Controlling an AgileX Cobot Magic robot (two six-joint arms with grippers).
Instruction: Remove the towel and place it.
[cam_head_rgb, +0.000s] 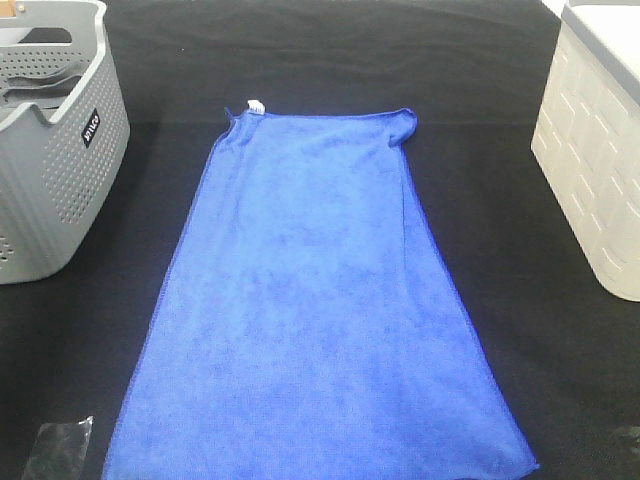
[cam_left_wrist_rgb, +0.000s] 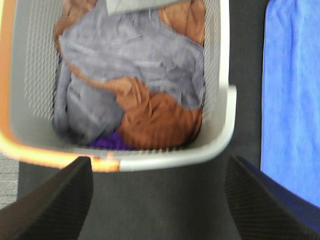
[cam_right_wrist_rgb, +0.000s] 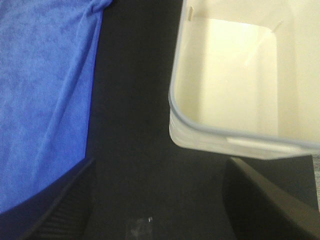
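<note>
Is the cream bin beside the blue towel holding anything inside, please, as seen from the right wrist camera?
No, the cream bin shows only its bare pale floor and walls, while the blue towel lies flat on the black table beside it.

Three views: one high overhead, two wrist cameras looking down.
High camera faces down over the black table (cam_head_rgb: 480, 200), most of the towel (cam_head_rgb: 320, 300) in frame. Left wrist sits close above the grey basket (cam_left_wrist_rgb: 220, 135); right wrist close above the white bin (cam_right_wrist_rgb: 200, 135). Both wrist views share a towel edge with the overhead.
</note>
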